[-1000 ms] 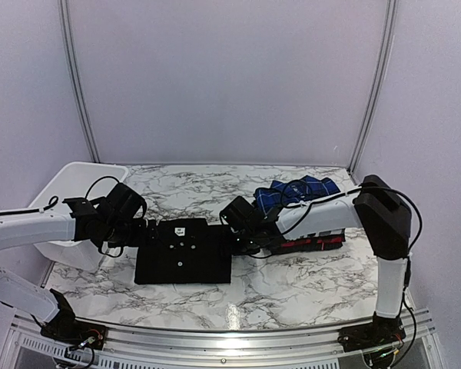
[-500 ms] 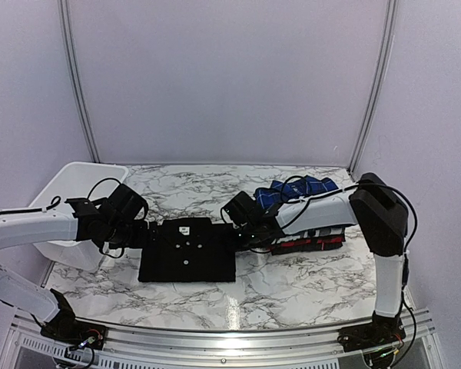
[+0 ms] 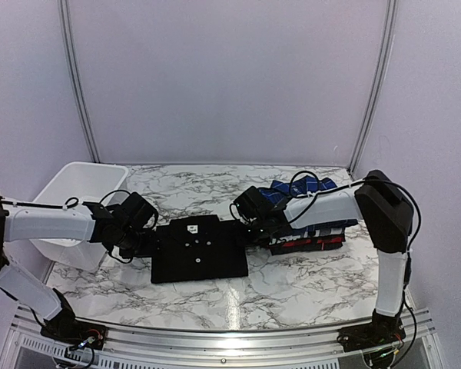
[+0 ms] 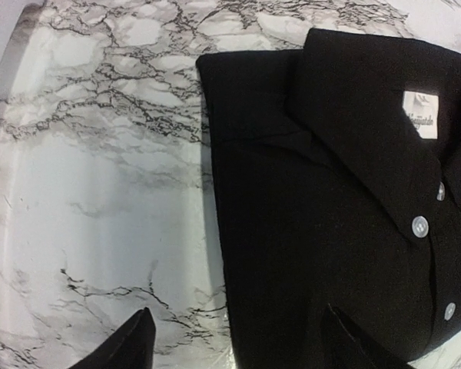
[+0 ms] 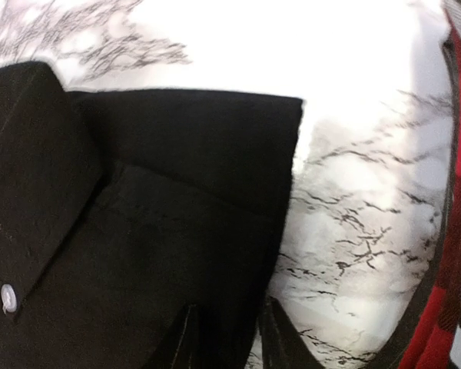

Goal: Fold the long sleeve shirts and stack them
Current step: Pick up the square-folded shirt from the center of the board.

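The black long-sleeve shirt (image 3: pixel 200 250) lies folded flat on the marble table, collar and white label up, and also shows in the left wrist view (image 4: pixel 338 192). My left gripper (image 3: pixel 148 242) is at its left edge. Its jaws (image 4: pixel 238 342) are wide open, one finger over the cloth and one over bare table. My right gripper (image 3: pixel 247 234) is at the shirt's right edge, its jaws (image 5: pixel 230 342) partly open. The folded plaid shirts (image 3: pixel 311 234) are stacked just to the right, blue-and-white (image 3: pixel 296 192) on top. A red plaid edge (image 5: pixel 446 254) shows in the right wrist view.
A white plastic basket (image 3: pixel 69 192) stands at the back left, beside the left arm. Bare marble table (image 3: pixel 238 300) lies in front of the shirt. Purple walls close in the back and sides.
The black shirt has slid to the right, towards the plaid stack. Both grippers have moved right with it, staying at its two edges.
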You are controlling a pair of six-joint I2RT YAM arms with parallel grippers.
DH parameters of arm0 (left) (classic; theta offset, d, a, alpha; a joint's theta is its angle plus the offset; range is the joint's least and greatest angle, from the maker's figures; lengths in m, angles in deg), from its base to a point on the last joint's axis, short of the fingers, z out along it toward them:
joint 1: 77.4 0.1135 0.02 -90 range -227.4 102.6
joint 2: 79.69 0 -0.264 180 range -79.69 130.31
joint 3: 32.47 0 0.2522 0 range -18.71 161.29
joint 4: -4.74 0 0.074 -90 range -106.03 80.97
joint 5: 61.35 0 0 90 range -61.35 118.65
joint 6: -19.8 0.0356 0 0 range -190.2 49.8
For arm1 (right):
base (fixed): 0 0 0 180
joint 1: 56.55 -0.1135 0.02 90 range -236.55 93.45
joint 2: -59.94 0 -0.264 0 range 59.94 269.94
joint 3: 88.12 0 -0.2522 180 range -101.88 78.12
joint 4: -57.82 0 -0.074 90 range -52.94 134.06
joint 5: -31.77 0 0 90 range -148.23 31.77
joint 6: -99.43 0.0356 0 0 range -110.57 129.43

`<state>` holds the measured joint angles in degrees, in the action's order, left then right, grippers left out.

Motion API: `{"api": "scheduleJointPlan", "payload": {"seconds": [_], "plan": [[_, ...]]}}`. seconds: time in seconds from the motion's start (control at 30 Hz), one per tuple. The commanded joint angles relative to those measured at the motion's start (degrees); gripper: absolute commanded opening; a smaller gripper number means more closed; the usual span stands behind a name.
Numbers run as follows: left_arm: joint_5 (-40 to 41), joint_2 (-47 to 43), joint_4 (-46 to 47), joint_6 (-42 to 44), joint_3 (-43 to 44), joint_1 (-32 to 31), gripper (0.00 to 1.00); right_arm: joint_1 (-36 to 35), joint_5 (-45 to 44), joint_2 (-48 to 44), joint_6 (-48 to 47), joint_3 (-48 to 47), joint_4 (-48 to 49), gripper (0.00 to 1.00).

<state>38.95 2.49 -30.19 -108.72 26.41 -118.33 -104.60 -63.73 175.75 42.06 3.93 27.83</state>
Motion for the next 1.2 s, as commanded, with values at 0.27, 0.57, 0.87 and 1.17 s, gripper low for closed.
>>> {"api": "scheduleJointPlan", "payload": {"seconds": [0.27, 0.57, 0.87, 1.17], "plan": [[-0.72, 9.16, 6.26, -3.08, -0.58, 0.02, 0.62, 0.03, 2.86, -0.61, -1.06, 0.34, -2.21, 0.38], [0.62, 14.6, 6.32, -3.98, 1.34, -1.87, 0.55, -1.69, 3.08, 1.32, -0.22, -0.02, -2.23, 0.38], [0.89, 18.34, 6.4, -5.86, 3.58, -3.94, 0.33, -3.33, 2.4, 3.85, -0.01, -2.85, -3.8, 0.15], [0.42, 13.85, 5.78, -5.96, 4.66, -4.51, 0.0, -3.7, 1.07, 3.24, -1.45, -8.18, -7.51, 0.0]]}}
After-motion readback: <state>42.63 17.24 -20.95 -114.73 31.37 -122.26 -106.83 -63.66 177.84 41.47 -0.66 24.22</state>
